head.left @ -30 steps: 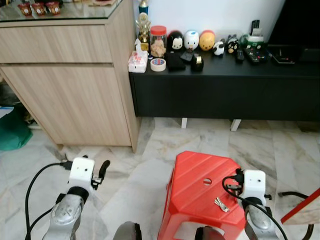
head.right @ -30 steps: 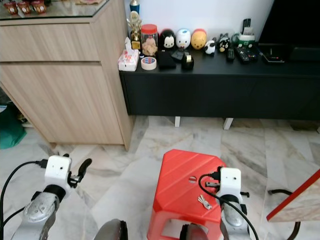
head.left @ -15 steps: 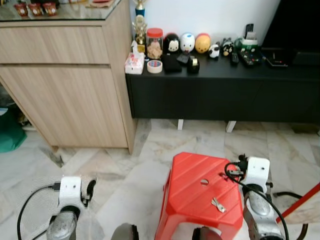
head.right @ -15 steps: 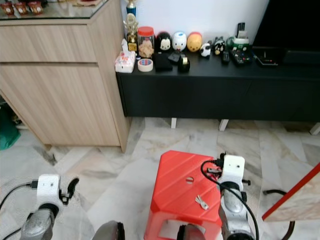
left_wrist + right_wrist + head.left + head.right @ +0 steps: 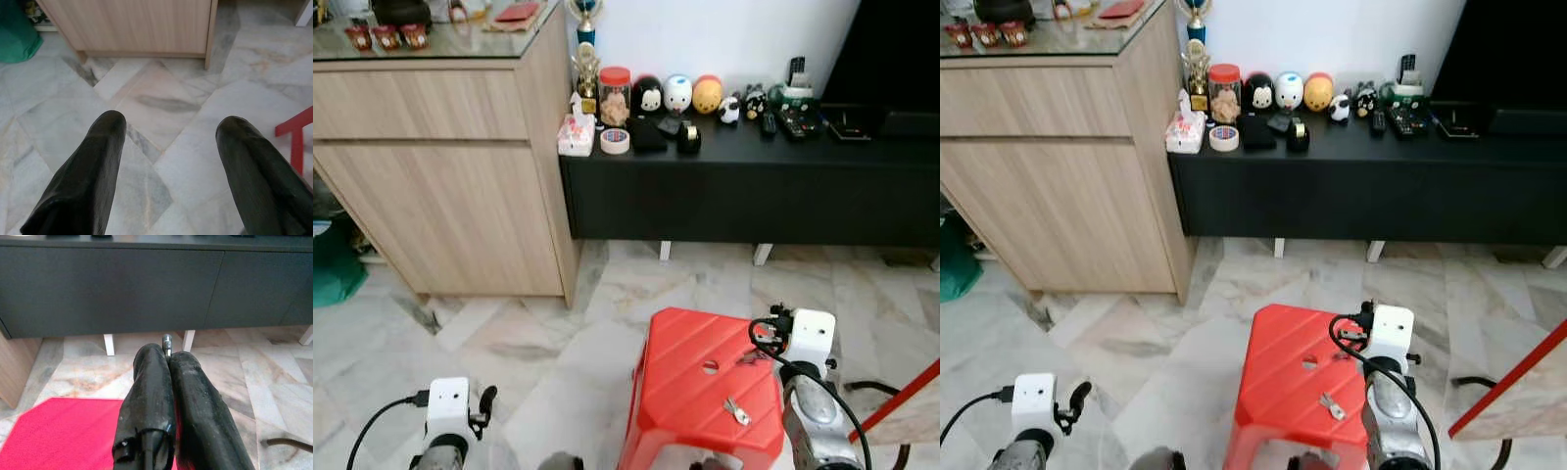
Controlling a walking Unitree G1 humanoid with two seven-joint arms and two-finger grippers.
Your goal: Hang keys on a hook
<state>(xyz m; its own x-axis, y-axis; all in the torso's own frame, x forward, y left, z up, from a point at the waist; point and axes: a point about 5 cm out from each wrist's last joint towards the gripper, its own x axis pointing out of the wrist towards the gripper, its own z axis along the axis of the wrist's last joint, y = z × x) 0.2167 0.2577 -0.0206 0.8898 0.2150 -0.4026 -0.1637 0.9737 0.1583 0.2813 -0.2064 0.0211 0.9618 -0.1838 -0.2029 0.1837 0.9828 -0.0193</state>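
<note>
Right wrist view has the right gripper (image 5: 168,357) with its two black fingers pressed together, pinching a small metal piece (image 5: 167,340) whose rounded end pokes out between the tips (too little of it shows to say what it is). It hangs above the far right edge of the red stool (image 5: 690,392), facing the black TV console (image 5: 754,186). A set of keys (image 5: 737,410) lies on the stool's top near its front right corner, apart from the gripper. Well above the marble floor (image 5: 156,105), the left gripper (image 5: 171,132) has its fingers spread wide with nothing between them, pointed toward the foot of the wooden cabinet (image 5: 450,157). Figurines, a jar and a tape roll (image 5: 615,141) line the console's top.
</note>
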